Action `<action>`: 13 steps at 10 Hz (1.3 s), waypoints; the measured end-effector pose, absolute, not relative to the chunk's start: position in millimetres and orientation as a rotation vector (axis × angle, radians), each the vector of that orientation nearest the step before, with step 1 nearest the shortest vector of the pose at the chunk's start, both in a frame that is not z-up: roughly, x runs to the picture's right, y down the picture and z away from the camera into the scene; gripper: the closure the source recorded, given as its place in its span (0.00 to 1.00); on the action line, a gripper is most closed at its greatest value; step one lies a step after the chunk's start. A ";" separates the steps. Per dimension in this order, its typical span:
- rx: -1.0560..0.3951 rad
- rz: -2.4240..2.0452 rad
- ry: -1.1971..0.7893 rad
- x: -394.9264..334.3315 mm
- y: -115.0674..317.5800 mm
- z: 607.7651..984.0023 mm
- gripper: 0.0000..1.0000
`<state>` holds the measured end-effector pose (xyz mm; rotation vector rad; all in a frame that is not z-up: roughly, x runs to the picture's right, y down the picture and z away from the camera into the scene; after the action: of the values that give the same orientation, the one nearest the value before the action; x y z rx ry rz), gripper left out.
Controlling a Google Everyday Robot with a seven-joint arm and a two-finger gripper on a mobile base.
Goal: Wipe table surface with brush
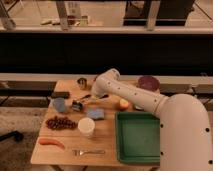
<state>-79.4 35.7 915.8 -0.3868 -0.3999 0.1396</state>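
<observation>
The table surface (107,147) is a light tan wooden top that carries all the items. The brush (77,105) lies on it left of centre, a small dark blocky head with a thin dark handle running up and right. My gripper (93,97) is at the end of the white arm that reaches in from the lower right, and it hangs low over the table at the far end of the brush handle. The arm hides where the gripper meets the handle.
Around the brush are a flat black bar (60,94), a metal cup (81,82), a blue-grey cup (59,104), a blue sponge (96,114), grapes (59,122), a white cup (86,126), a carrot (51,142), a fork (88,151), a peach (123,104), a purple bowl (148,82) and a green tray (137,137).
</observation>
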 end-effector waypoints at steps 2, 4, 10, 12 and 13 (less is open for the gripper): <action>-0.401 0.150 -0.410 -78.9 37.8 916.4 0.95; -0.411 0.162 -0.417 -78.0 37.4 918.8 0.95; -0.416 0.194 -0.402 -70.3 34.6 926.8 0.49; -0.417 0.204 -0.398 -68.7 35.3 927.2 0.33; -0.417 0.204 -0.399 -69.7 34.9 926.7 0.25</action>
<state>-69.7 34.9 926.7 -0.4167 -0.3989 0.2040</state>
